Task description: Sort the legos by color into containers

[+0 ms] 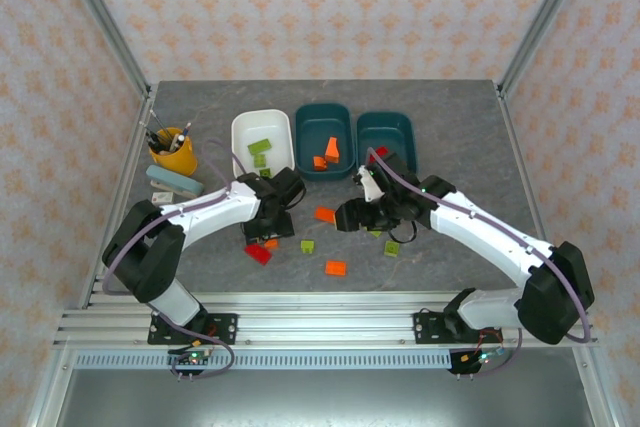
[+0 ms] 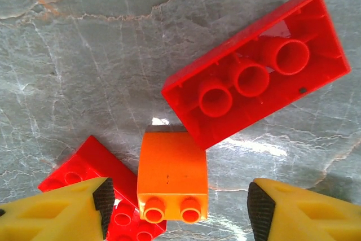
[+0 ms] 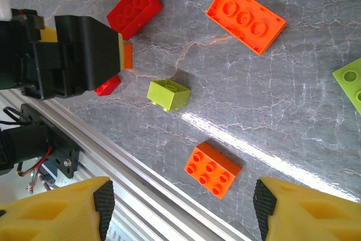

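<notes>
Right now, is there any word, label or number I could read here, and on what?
No text can be read.
The studs on the orange brick and the red brick show no legible lettering.
The pen cup and white tub look plain.
The board at the left arm's base is too small to read.

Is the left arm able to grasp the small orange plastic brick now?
Probably yes: the small orange plastic brick lies between its open fingers, though a flat red plastic brick crowds one finger's side.
</notes>
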### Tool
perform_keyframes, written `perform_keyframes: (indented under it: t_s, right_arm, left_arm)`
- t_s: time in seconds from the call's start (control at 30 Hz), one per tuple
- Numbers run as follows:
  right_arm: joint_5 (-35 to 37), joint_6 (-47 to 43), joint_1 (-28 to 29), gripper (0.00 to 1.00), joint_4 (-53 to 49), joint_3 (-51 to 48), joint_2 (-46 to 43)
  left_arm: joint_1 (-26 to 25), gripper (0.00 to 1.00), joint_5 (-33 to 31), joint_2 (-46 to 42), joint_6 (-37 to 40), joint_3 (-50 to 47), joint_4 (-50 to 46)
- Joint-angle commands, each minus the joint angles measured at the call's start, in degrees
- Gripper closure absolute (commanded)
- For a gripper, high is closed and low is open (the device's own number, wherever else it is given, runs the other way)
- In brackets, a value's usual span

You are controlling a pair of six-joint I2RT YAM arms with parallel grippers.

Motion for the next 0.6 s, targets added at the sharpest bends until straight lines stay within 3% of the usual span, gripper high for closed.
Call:
perform_keyframes:
  t_s: [0.0, 0.57]
  right_arm:
    - [0.2, 1.0, 0.2, 0.32, 1.6, -0.9, -0.9]
    - [0.4, 0.9, 0.2, 0.32, 2.0, -0.4, 1.0]
  left_arm:
    - [0.2, 0.35, -0.3, -0.5, -0.6, -1.2, 0.4]
    - [-1.8, 0.45, 1.1, 4.0, -0.8, 2.0, 3.6]
